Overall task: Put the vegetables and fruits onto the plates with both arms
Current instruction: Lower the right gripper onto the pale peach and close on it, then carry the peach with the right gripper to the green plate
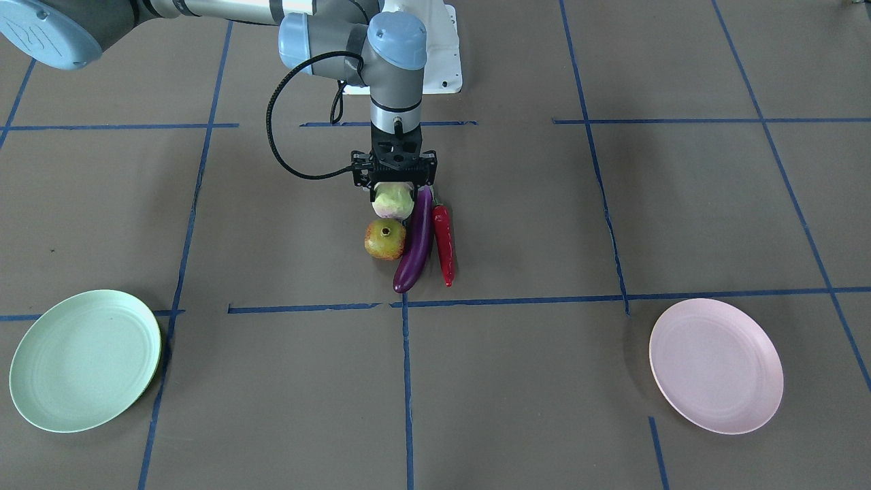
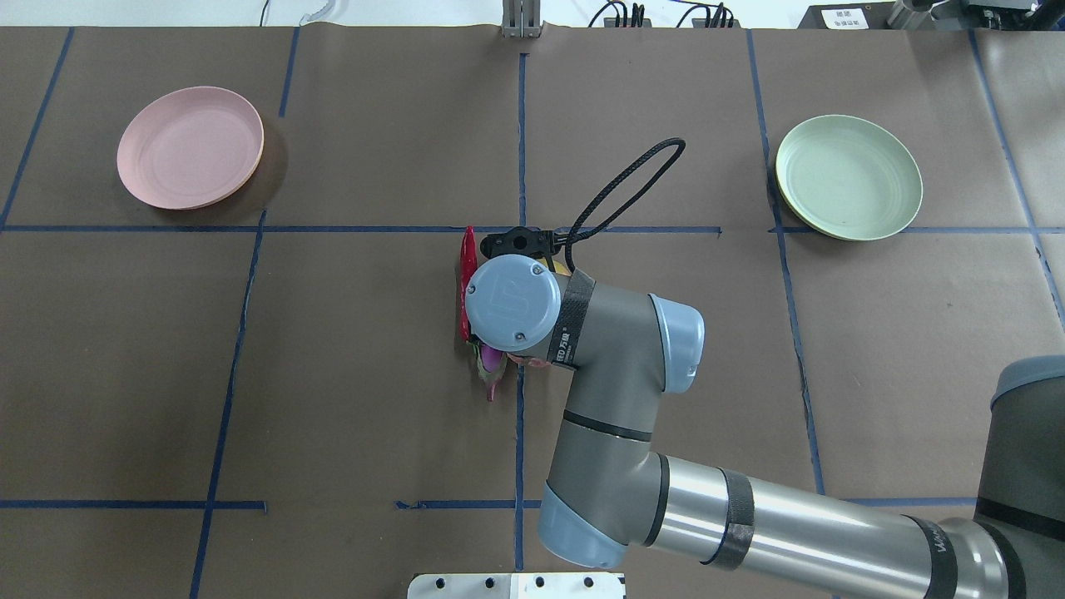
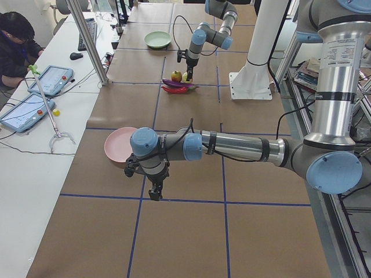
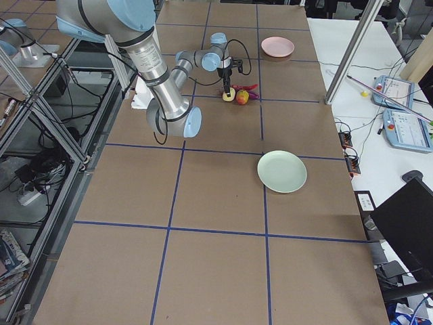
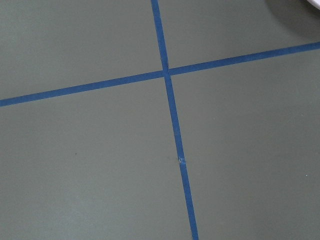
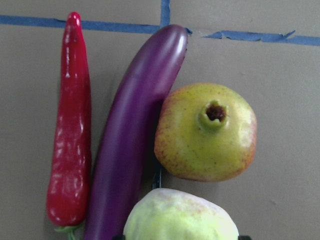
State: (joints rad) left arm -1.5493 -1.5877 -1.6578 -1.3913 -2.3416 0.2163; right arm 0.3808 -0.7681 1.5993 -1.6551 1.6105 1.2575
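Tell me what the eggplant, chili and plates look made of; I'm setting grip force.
Eggplant: likely moulded plastic, glossy; sharp highlight streaks on uniform purple. Chili: probably plastic too, shiny, wrinkled skin. Mint green plate and pink plate: matte plastic by the look, flat colour, faint concentric rings, no glare.

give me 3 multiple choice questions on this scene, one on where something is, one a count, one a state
1. The pale green ball sits:
A on a plate
B under the right gripper, beside the eggplant
C apart from the other produce

2. Pieces of produce in view:
A two
B six
C four

3. The green plate and the pink plate are:
A both bare
B both loaded
C one loaded, one bare

Answers:
1 B: the front-facing view shows the ball right below the black gripper, by the eggplant's top end.
2 C: ball, pomegranate, eggplant and chili.
3 A: nothing rests on either plate.
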